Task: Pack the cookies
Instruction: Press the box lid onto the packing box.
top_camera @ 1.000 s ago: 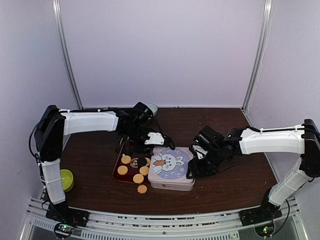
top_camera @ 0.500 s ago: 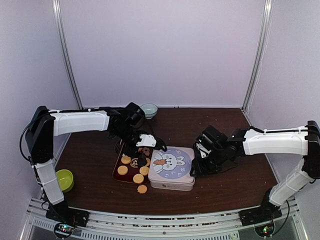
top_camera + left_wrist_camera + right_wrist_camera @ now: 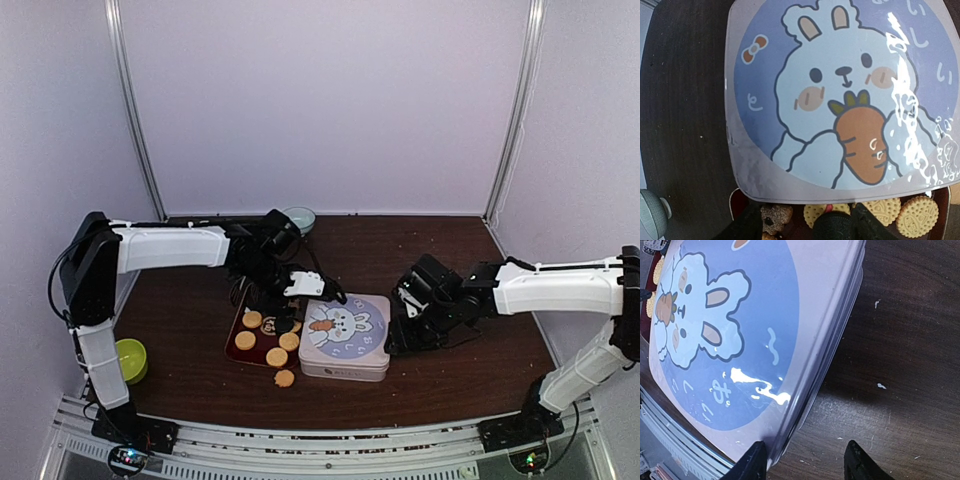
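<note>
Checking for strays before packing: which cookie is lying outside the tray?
The round golden cookie on the bare table, just in front of the tray, beside the rabbit tin. The other cookies in view all lie inside the tray.

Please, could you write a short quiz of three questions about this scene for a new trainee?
1. True or false: in the top view, the square pale tin with a rabbit lid stands right of the dark red tray of round golden cookies.
2. Where does the single golden cookie lie? A: on the dark brown table, in front of the tray. B: on the rabbit lid. C: inside the tin.
3. Complete: the tool at the tin's right side belongs to the ___ arm.
Key: 1 true; 2 A; 3 right.
</note>
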You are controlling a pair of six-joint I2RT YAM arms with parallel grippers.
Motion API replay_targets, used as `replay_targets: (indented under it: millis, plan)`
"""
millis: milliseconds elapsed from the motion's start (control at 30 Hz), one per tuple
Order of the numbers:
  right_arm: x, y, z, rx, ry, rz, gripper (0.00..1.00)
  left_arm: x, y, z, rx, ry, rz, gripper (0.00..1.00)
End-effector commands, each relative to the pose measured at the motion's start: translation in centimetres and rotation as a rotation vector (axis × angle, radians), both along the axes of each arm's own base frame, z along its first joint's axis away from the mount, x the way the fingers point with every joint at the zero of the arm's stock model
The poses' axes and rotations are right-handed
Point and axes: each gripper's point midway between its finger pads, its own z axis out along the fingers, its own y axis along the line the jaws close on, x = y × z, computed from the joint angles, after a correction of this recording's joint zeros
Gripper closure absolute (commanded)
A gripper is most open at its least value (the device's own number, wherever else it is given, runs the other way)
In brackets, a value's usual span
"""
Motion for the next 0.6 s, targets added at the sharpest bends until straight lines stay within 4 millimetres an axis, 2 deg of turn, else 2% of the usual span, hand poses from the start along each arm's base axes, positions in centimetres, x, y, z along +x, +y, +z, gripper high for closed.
replay_targets:
  millis: [0, 167, 267, 433, 500, 567]
  plan:
    - [-0.6, -2.5, -1.5, -0.09, 0.01, -0.039, 0.48, 1.2, -2.0, 1.5, -0.065, -0.026, 0.019, 0.37]
    - [-0.8, -3.2, -2.5, -0.127, 0.016, -0.036, 0.48, 1.4, -2.3, 2.1, -0.079, -0.031, 0.024, 0.38]
    - [-0.9, -3.5, -3.2, -0.156, 0.021, -0.027, 0.48, 1.4, -1.9, 2.0, -0.06, -0.03, 0.028, 0.38]
    - [-0.9, -4.0, -4.0, -0.199, 0.022, -0.011, 0.49, 0.8, -0.5, 3.2, -0.072, 0.026, 0.064, 0.36]
    - [-0.2, -3.8, -2.7, -0.199, -0.009, -0.01, 0.49, 0.1, -0.1, 3.5, -0.072, 0.043, 0.057, 0.34]
    - [1.3, -2.9, 1.0, -0.146, -0.083, -0.016, 0.48, -0.4, 0.0, 3.8, -0.076, 0.067, 0.057, 0.32]
